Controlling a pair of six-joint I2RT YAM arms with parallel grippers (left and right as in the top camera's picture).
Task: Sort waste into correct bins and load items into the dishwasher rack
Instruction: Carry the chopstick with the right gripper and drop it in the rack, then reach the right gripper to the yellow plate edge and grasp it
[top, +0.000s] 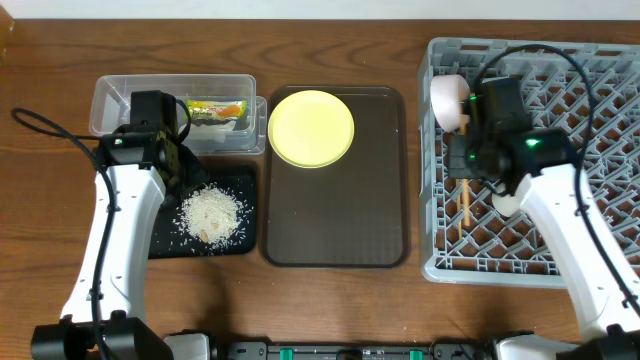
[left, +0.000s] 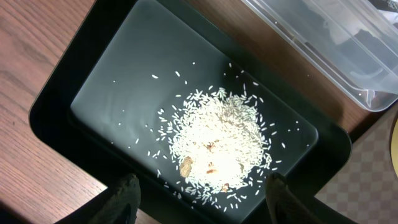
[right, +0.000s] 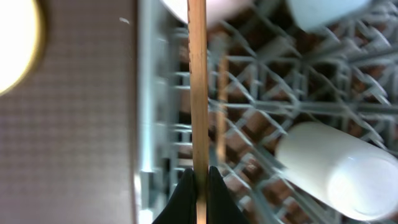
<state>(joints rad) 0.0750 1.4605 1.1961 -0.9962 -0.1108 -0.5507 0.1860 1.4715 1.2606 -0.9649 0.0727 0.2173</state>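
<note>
Here, toward the far-left corner of the wooden surface (top: 50, 60), sits a clear tub (top: 120, 105) with a green-and-orange wrapper (top: 218, 110) lying inside it at its right end. Just nearer the front edge is a black tray (top: 160, 235), holding a heap of white rice (top: 212, 213) with loose grains scattered around it. A few brownish bits show in the heap from the left wrist view. The left gripper (left: 202, 202) hangs over this tray, its fingers (left: 124, 196) spread wide to either side of the rice and gripping nothing.

In the middle of the surface lies a brown tray (top: 335, 220). A yellow plate (top: 311, 128) rests flat in its far-left part; the rest of the tray is bare.

Along the right edge of the surface stands the grey rack (top: 432, 200). A white bowl (top: 449, 98) is propped in its far-left corner, and a white cup (right: 336, 165) lies on its side among the pegs nearer the front. The right gripper (right: 199, 186) is over the rack's left side, its fingers pressed together on a wooden chopstick (right: 198, 81). The chopstick runs along the rack's left wall, over the lattice.
</note>
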